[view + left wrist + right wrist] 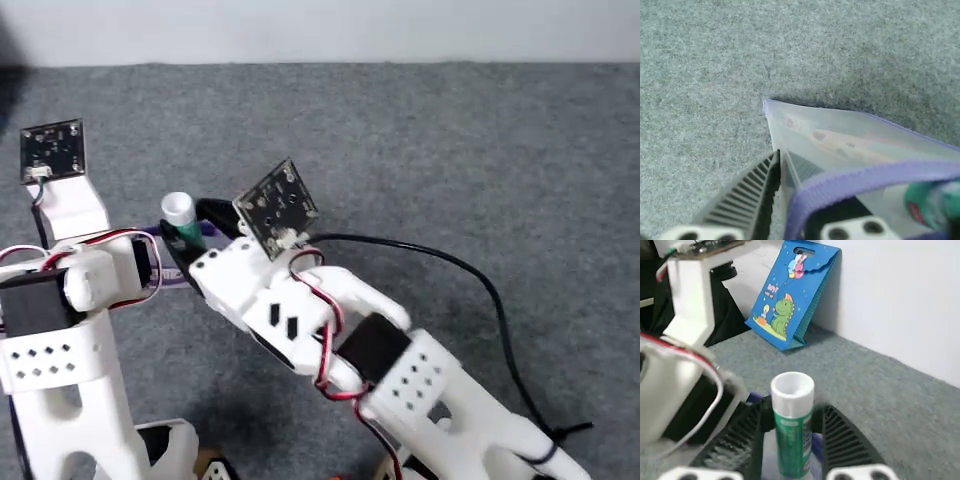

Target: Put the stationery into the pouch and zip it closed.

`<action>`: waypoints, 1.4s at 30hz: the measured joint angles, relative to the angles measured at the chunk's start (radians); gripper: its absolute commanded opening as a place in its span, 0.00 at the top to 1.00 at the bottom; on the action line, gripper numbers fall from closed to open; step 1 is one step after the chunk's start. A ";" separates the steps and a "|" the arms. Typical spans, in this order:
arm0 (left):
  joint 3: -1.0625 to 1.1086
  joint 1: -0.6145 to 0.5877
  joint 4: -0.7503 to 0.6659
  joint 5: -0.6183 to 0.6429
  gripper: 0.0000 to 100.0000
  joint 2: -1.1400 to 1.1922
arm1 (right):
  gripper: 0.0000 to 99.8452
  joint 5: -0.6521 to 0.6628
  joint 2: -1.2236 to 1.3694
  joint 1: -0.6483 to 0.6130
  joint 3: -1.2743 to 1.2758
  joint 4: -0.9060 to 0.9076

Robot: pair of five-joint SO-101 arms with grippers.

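Tabletop [420, 150]: grey and felt-like, carrying both arms and the task's things.
Left gripper [777, 172]: over the left part of the tabletop, pinched together on the pouch's wall near its corner, with one ribbed finger outside and the other seen through the clear plastic.
Pouch [850, 145]: clear with a purple edge, in the left part of the tabletop between the two arms, with its mouth open.
Glue stick [791, 435]: green body and white cap, upright, just above the pouch's purple edge.
Right gripper [792, 410]: clamped on the glue stick's body, one finger on each side.
Cable [500, 320]: black, curving across the right part of the tabletop.
Gift bag [790, 295]: blue with a dinosaur, leaning on the white wall [900, 300] at the tabletop's edge.
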 measured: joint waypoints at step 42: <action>0.000 -0.002 0.000 0.000 0.99 0.000 | 0.78 -0.032 0.037 0.186 0.083 0.439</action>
